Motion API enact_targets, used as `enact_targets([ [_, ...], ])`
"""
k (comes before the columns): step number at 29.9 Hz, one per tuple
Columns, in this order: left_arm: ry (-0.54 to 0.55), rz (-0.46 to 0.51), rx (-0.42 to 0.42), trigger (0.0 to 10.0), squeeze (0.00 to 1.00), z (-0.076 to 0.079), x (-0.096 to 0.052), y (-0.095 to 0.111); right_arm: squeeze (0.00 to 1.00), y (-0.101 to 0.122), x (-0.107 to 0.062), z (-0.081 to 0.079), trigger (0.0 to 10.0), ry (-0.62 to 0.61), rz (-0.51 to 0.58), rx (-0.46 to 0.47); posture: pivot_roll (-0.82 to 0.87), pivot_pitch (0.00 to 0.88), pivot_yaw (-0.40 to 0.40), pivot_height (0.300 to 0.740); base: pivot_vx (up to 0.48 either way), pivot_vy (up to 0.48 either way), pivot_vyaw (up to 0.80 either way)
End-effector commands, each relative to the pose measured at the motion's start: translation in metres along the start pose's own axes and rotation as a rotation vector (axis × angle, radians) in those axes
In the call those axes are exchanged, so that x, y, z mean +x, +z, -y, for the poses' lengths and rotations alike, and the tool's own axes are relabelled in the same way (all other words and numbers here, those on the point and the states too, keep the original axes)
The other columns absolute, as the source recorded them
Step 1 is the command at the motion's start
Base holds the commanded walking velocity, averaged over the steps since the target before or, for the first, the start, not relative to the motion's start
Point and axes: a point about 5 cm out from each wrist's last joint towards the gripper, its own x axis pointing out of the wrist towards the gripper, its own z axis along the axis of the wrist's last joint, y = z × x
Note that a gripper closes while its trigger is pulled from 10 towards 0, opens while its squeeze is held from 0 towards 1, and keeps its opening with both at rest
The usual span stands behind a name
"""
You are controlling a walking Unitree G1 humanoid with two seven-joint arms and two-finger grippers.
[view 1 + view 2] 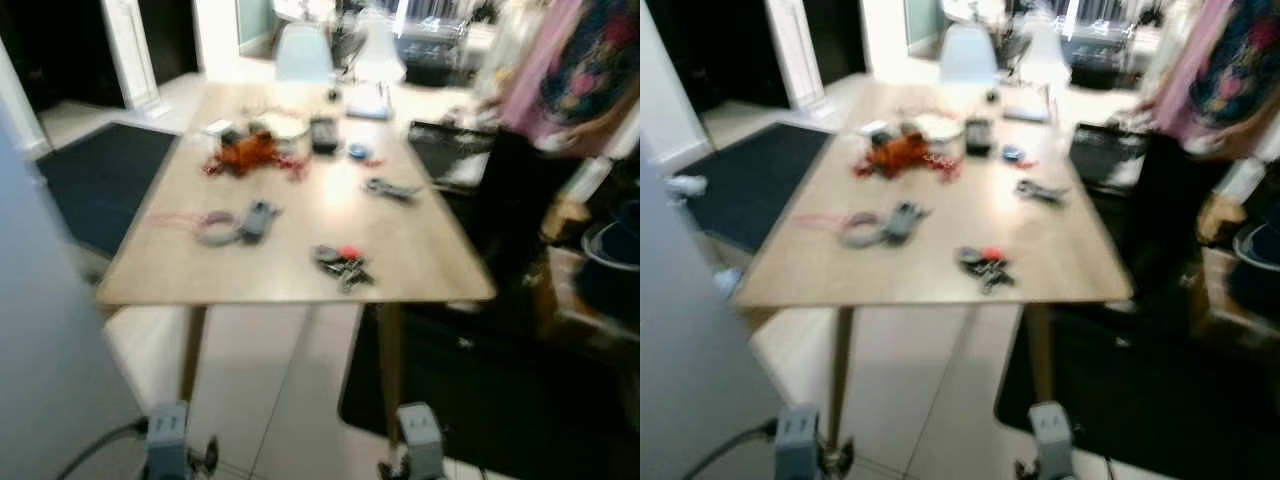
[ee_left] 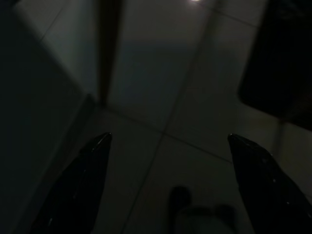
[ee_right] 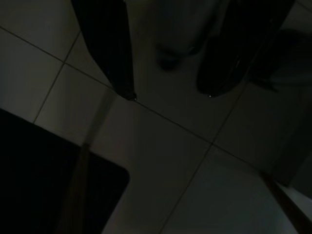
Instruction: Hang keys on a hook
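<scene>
- While both arms hang low, your left gripper (image 2: 168,180) has its two black fingers spread wide over dim floor tiles, with nothing between them.
- Your right gripper (image 3: 168,95) is also parted, less widely as it appears, its fingertips (image 3: 127,95) pointing at the tiled floor beside a dark mat corner; it holds nothing either.
- You can see the silver wrists at the lower edge of the left eye view, well below the tabletop and well apart from anything on it.
- Moving outward, the keys (image 1: 343,266) lie on the wooden table (image 1: 420,250) just below the centre of the frame, near its front edge; the bunch looks dark with a small red tag, though blur hides the detail.
- Left of the keys sit a grey coil with another grey object (image 1: 232,224); an orange-red tangle (image 1: 247,152) lies toward the upper middle, and another small metallic cluster (image 1: 390,188) sits right of centre. Blur keeps you from saying what that one is.
- At the upper right of the frame, a person in a pink patterned top (image 1: 570,70) stands beside the table.
- I make out no hook, so you cannot yet say where the keys must go.
- Judged from this, the task is at its very start: the keys are untouched, and approaching, grasping, carrying and hanging are all left for you.
</scene>
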Motion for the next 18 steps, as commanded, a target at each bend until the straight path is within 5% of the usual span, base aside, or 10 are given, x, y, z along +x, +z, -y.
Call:
enact_targets([
  [1, 0.009, -0.016, 0.004, 10.0, 0.0, -0.0013, -0.002, -0.0046, 0.0, -0.0036, -0.0019, 0.005, 10.0, -0.014, -0.016, -0.001, 0.07, 0.03, -0.029, 0.74, 0.0, 0.0, 0.0],
  [18, -0.002, -0.022, 0.037, 10.0, 0.0, 0.0011, -0.0001, -0.0016, 0.0, -0.006, -0.0027, 0.0051, 10.0, -0.014, -0.021, -0.002, 0.09, 0.044, -0.029, 0.74, 0.0, 0.0, 0.0],
])
